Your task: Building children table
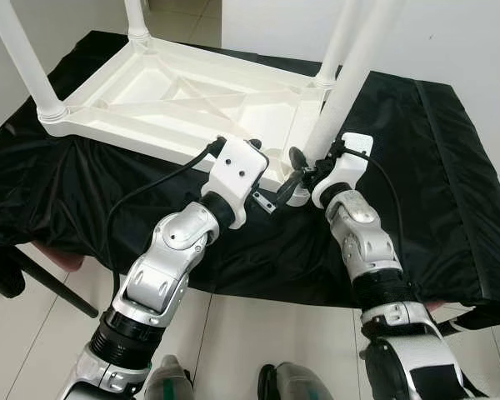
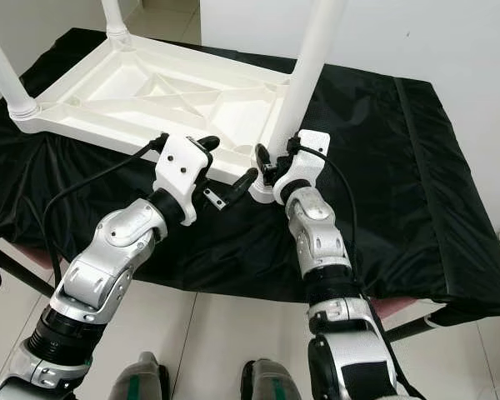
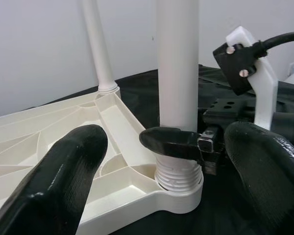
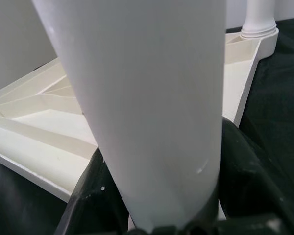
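Observation:
A white plastic table (image 1: 150,92) lies upside down on a black cloth (image 1: 450,183), with its legs pointing up. The near right leg (image 1: 350,92) stands in its corner socket (image 3: 179,178), and its threaded end shows above the rim. My right gripper (image 1: 304,171) is shut around that leg just above the socket; the black fingers (image 4: 245,171) hug the leg (image 4: 152,98). My left gripper (image 1: 271,167) is open beside the same corner, its fingers (image 3: 63,181) spread wide and touching nothing.
Three other legs rise from the near left (image 1: 21,58), far left and far right (image 1: 342,42) corners. The cloth-covered surface ends close in front of me, with tiled floor below. A dark stand leg (image 1: 50,283) slants out at the lower left.

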Controlling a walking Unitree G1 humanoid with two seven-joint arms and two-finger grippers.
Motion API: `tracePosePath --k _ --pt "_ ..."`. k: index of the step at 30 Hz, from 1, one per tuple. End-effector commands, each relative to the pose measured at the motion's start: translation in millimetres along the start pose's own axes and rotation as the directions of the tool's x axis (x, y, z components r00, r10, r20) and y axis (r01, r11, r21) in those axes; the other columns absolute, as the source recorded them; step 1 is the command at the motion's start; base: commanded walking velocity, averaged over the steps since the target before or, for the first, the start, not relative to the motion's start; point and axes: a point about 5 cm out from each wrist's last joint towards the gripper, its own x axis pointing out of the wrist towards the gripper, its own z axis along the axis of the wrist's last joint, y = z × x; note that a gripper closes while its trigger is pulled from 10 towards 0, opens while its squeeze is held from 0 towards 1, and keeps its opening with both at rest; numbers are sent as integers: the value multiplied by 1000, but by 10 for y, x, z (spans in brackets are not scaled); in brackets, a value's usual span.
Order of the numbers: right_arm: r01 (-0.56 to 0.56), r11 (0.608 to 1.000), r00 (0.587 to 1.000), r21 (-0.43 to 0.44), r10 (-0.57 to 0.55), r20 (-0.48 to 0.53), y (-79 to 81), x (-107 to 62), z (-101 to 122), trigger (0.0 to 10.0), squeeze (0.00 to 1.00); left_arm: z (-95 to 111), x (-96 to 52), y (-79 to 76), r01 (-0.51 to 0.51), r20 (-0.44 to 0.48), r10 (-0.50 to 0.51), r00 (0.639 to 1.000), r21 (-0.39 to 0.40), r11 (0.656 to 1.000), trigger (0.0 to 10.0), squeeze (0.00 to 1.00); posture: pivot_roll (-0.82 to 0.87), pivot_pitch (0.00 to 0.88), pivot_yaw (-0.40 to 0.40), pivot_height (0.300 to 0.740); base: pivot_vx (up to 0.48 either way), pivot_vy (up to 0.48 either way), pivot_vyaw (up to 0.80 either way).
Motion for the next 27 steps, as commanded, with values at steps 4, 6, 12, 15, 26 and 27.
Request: tracePosePath --k 4,6,12,15,26,27 --pt "-16 999 985 -31 11 -173 62 -126 -396 10000 0 15 -18 6 9 -3 -9 1000 6 1000 10000 0 -2 72 -38 740 0 0 0" --pt "-32 997 984 -72 19 -176 86 -134 -406 10000 0 17 -21 11 6 -3 -6 1000 6 1000 10000 0 -2 72 -38 740 0 0 0" --pt "-53 997 980 -62 40 -197 116 -138 -441 10000 0 20 -31 16 4 -6 -4 1000 7 1000 10000 0 0 75 -37 740 0 0 0" --pt "-31 998 978 -48 21 -206 88 -134 -460 10000 0 23 -32 18 4 -6 -4 1000 9 1000 10000 0 1 76 -36 740 0 0 0" --pt "61 998 969 1 -59 -241 33 -132 -510 10000 0 32 -44 29 0 -6 0 1000 11 1000 10000 0 4 76 -36 740 0 0 0" --pt "61 998 969 1 -59 -241 33 -132 -510 10000 0 32 -44 29 0 -6 0 1000 11 1000 10000 0 4 76 -36 740 0 0 0"
